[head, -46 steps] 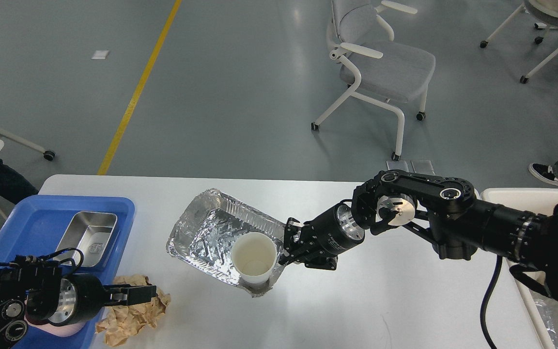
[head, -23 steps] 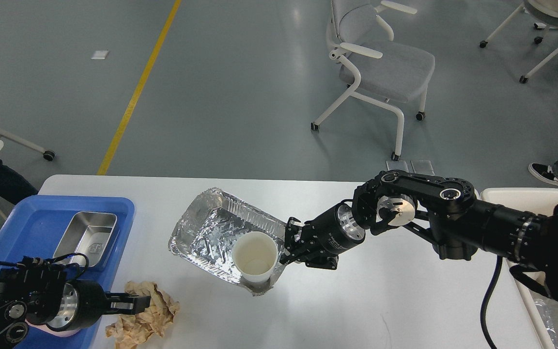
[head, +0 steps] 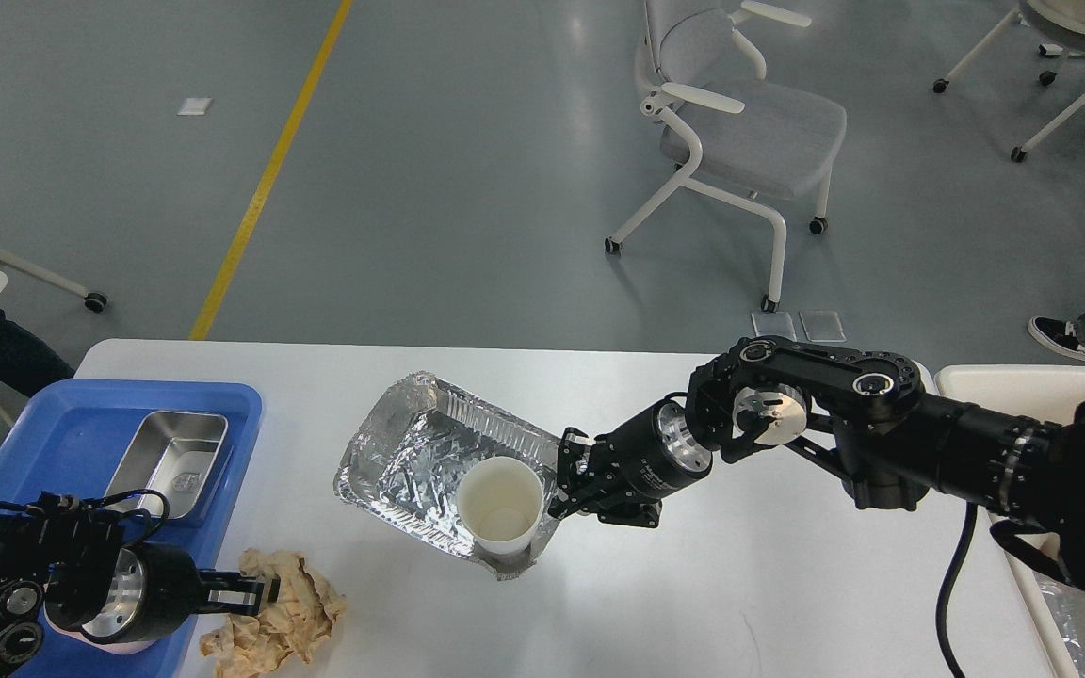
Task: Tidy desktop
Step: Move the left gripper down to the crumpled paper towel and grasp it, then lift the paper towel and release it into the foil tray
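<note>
Pincer-wise, the right pincer is clamped on the foil tray's rim with the paper cup inside, the left pincer looks closed on crumpled brown paper, so the tray and cup are held above the white surface, mid-tidy.

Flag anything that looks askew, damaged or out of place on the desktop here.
The foil tray is held skewed above the desktop, its rim crumpled and bent, with a paper cup standing inside its near corner. A crumpled brown paper wad is gripped by the left pincer beside the blue tray.
</note>
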`<state>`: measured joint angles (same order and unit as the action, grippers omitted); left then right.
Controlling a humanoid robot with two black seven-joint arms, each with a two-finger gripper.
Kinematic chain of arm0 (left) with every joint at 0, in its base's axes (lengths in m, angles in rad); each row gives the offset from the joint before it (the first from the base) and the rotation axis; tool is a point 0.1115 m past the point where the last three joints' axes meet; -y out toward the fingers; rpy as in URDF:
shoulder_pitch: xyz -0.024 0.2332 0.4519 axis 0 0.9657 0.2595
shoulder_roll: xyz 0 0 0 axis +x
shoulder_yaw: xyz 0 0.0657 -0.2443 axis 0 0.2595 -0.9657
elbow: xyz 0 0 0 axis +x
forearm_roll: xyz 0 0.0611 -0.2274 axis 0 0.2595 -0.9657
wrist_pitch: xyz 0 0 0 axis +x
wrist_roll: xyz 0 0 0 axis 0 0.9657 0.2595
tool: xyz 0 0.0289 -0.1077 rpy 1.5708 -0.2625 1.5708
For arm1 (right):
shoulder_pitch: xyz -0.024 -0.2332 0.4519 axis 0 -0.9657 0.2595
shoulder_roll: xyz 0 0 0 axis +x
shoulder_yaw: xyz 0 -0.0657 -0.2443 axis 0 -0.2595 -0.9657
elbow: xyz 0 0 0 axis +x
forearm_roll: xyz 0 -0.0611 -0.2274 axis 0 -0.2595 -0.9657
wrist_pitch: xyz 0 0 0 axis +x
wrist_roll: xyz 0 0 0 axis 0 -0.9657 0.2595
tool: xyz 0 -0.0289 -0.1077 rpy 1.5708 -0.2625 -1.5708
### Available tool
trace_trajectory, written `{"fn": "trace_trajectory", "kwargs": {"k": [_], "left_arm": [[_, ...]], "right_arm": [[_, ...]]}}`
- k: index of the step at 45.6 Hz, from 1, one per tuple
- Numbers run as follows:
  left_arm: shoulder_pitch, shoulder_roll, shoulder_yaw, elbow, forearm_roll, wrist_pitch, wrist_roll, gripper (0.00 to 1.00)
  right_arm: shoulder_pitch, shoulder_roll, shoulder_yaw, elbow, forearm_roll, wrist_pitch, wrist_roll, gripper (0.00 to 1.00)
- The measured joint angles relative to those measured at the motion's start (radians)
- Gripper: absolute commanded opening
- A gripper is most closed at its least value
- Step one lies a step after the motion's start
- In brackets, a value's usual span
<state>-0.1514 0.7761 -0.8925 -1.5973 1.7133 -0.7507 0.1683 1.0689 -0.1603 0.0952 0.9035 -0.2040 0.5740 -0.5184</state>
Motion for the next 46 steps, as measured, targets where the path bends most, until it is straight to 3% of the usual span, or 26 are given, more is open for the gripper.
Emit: {"fn": "trace_trajectory", "kwargs": {"k": [20, 30, 46], "left_arm": [[-0.012, 0.095, -0.08, -0.085, -0.061, -0.051, -0.002, 0.0], [-0.111, 0.148, -0.3, -0.113, -0.193, -0.19, -0.001, 0.0], [-0.337, 0.194, -0.462, -0.103, -0.26, -0.209, 0.01, 0.0]], "right_arm": [[-0.002, -0.002, 0.001, 0.002, 0.0, -0.002, 0.0, 0.0], [-0.004, 0.002, 0.001, 0.0, -0.014, -0.003, 0.0, 0.0], [-0.004, 0.002, 0.002, 0.0, -0.016, -0.003, 0.0, 0.0]]}}
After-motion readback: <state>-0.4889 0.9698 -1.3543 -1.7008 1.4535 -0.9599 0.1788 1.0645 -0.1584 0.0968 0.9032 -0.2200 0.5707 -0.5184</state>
